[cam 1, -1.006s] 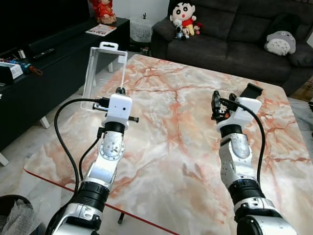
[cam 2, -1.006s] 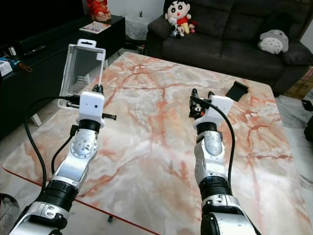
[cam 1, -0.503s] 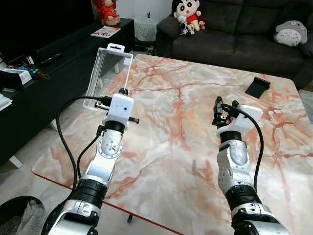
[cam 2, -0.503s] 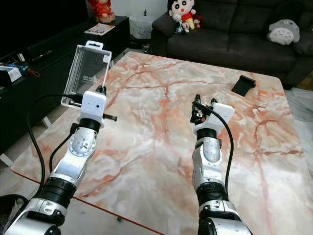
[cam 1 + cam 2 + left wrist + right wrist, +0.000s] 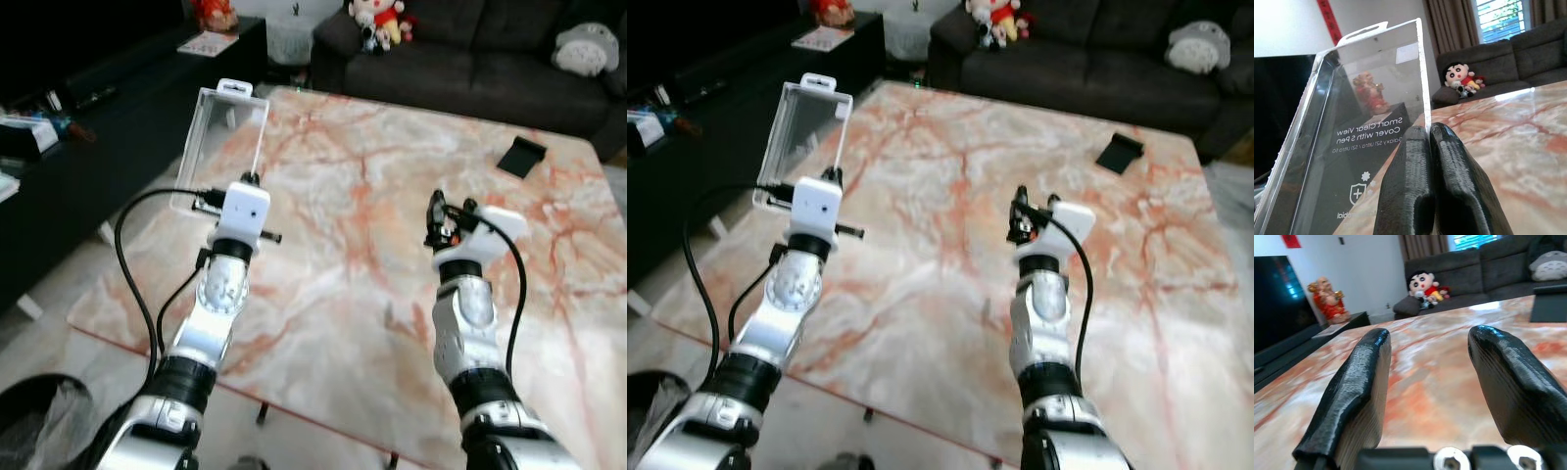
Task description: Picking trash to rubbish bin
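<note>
Clear plastic packaging — a phone-cover box with printed lettering, held upright above the left edge of the marble table, its far end with the hang tab uppermost. Pinched along one thin edge by the left gripper, black fingers pressed together on it. Raised over the left near part of the table on its silver arm, black cable looping beside it. Right gripper spread wide and holding nothing, hovering over the middle of the tabletop, right of the packaging and well apart from it. Small black object lying flat near the far right corner. Dark sofa beyond the far edge, soft toys on it — dark bin with a liner at near left on the floor.
</note>
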Controlling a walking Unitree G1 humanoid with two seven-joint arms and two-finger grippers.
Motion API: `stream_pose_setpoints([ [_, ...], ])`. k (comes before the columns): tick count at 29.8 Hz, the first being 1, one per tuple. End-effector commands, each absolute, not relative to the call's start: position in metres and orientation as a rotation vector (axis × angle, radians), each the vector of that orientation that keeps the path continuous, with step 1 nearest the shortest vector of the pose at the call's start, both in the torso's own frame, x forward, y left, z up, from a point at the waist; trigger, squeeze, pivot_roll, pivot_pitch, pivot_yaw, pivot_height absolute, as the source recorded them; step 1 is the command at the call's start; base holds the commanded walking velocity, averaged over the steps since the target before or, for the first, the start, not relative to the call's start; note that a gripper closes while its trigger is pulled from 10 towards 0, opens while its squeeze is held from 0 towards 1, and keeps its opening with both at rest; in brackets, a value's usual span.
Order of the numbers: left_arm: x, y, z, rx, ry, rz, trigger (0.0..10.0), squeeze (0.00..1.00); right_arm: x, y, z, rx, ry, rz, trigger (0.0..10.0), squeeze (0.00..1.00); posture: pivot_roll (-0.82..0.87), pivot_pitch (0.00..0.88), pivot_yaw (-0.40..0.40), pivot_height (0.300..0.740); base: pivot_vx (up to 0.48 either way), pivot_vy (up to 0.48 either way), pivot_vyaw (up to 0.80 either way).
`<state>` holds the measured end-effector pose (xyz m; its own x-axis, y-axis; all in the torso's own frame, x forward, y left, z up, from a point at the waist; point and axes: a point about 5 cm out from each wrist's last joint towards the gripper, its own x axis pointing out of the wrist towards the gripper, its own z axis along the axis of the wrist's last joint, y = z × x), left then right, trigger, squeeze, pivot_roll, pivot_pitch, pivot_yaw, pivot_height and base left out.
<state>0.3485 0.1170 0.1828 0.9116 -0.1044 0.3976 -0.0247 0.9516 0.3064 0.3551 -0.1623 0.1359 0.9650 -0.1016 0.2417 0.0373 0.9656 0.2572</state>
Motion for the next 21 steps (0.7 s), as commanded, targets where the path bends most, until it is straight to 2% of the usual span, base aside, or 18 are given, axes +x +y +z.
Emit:
stream_pose_setpoints([
  [1,0.3474,0.1188,0.1819,0.315,-0.422,-0.028,10.0,0.0,0.3573,-0.1582,0.1377,0.255,-0.252,-0.053,10.0,0.0,0.22,0.0,-0.051,0.74,-0.27,0.0,0.0],
  [21,0.3461,0.1155,0.1791,0.305,-0.412,-0.02,10.0,0.0,0.3562,-0.1594,0.1371,0.25,-0.248,-0.036,10.0,0.0,0.21,0.0,-0.064,0.74,-0.266,0.0,0.0],
])
